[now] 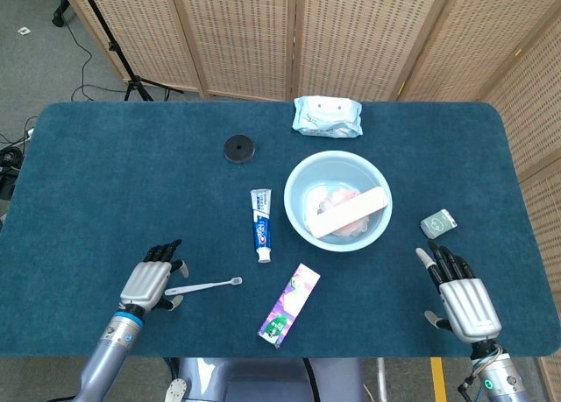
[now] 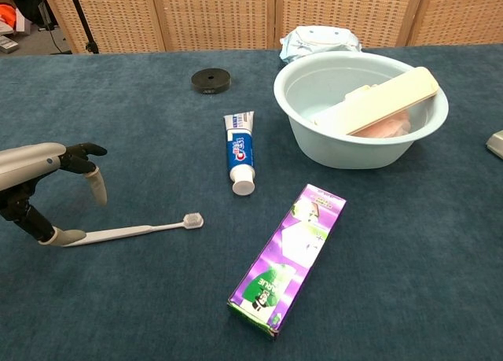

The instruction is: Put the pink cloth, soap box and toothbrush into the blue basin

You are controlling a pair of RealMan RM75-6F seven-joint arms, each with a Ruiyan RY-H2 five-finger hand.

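The white toothbrush [image 1: 203, 285] [image 2: 134, 231] lies on the blue tabletop at front left, bristles pointing right. My left hand [image 1: 151, 284] [image 2: 39, 184] hovers over its handle end with fingers apart; the thumb tip sits right at the handle's end and nothing is gripped. The pale blue basin [image 1: 298, 179] [image 2: 346, 150] stands right of centre. Inside it, the cream soap box [image 1: 351, 212] [image 2: 385, 101] leans across the pink cloth [image 1: 337, 194] [image 2: 391, 128]. My right hand [image 1: 460, 301] hovers open near the front right edge, seen only in the head view.
A toothpaste tube [image 1: 261, 224] [image 2: 240, 152] lies left of the basin and a purple carton [image 1: 289, 304] [image 2: 287, 255] lies in front of it. Behind are a black disc [image 1: 238, 148] [image 2: 211, 80] and a wipes pack [image 1: 327, 116] [image 2: 321, 38]. A small green packet [image 1: 437, 222] lies right of the basin.
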